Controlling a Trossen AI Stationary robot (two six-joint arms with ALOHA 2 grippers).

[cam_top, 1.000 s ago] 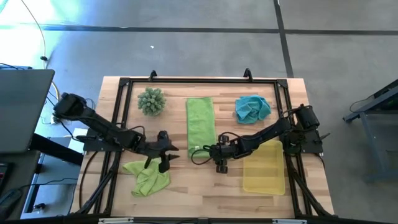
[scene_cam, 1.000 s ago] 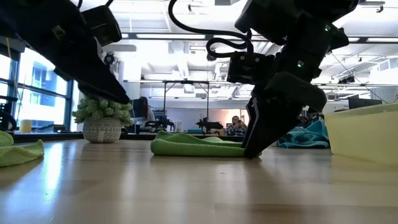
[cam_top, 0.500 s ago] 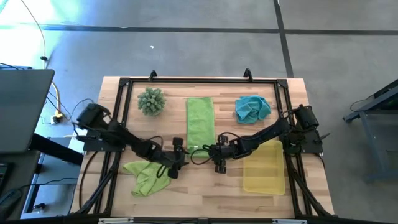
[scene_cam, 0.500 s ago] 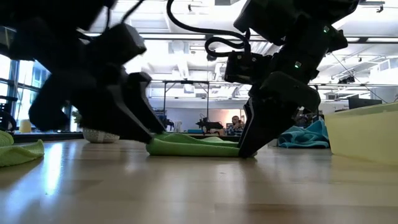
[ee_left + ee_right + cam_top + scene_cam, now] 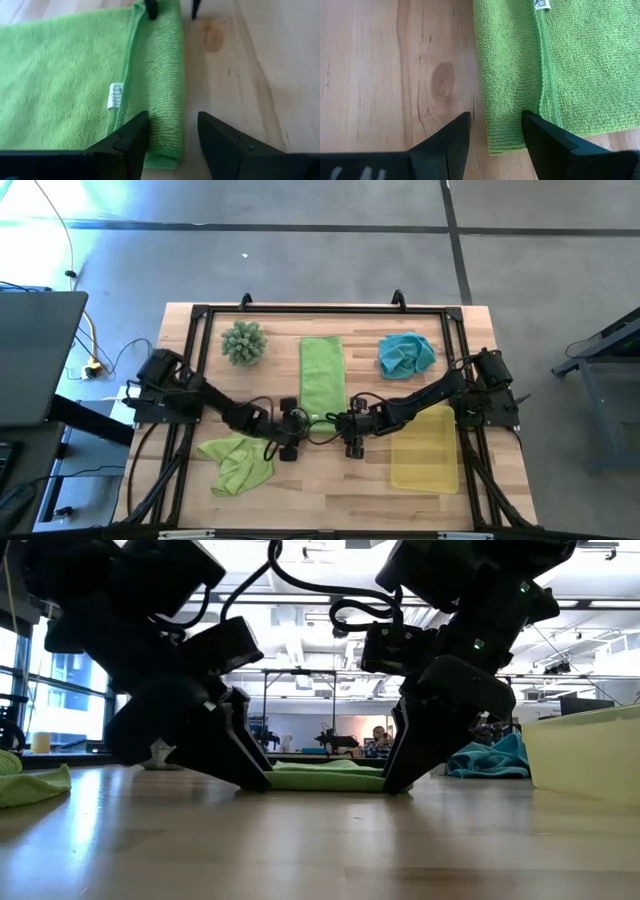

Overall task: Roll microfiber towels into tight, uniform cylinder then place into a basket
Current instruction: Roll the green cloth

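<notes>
Towel point(image 5: 322, 378) roll between left tool point(image 5: 291, 432) and right tool point(image 5: 347, 432).

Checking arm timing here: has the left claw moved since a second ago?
Yes. In the high view the left claw has moved right, away from the crumpled green towel, to the near end of the flat green towel.

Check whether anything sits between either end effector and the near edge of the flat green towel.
Nothing visible does. The left end effector and right end effector both straddle the folded near edge of the flat green towel, fingers open, bare table alongside.
</notes>
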